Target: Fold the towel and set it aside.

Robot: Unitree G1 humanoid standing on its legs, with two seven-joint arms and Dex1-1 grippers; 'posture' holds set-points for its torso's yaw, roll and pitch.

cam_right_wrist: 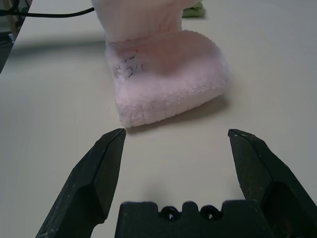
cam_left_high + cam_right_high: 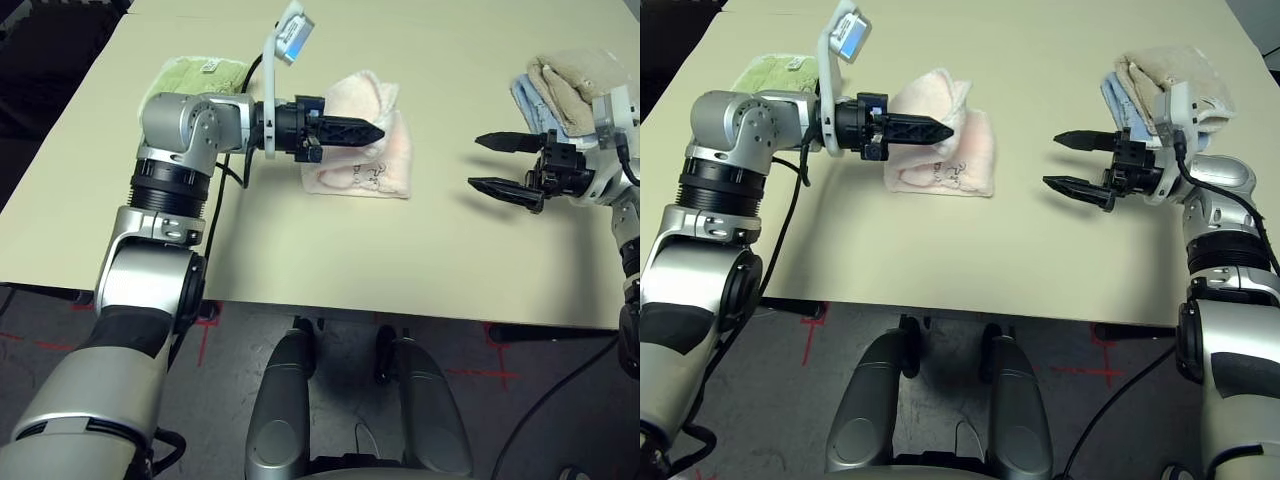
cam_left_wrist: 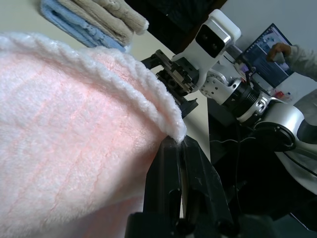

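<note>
The pale pink terry towel with white stitched edging (image 2: pixel 365 145) lies partly folded near the middle of the cream table (image 2: pixel 300 250), one flap lifted off the lower layer. The left gripper (image 2: pixel 372 132) points sideways over it, its black fingers pressed together and pinching the raised edge of that flap. The right gripper (image 2: pixel 487 162) hovers above bare tabletop well to the towel's right, aimed toward it, fingers spread wide and holding nothing.
</note>
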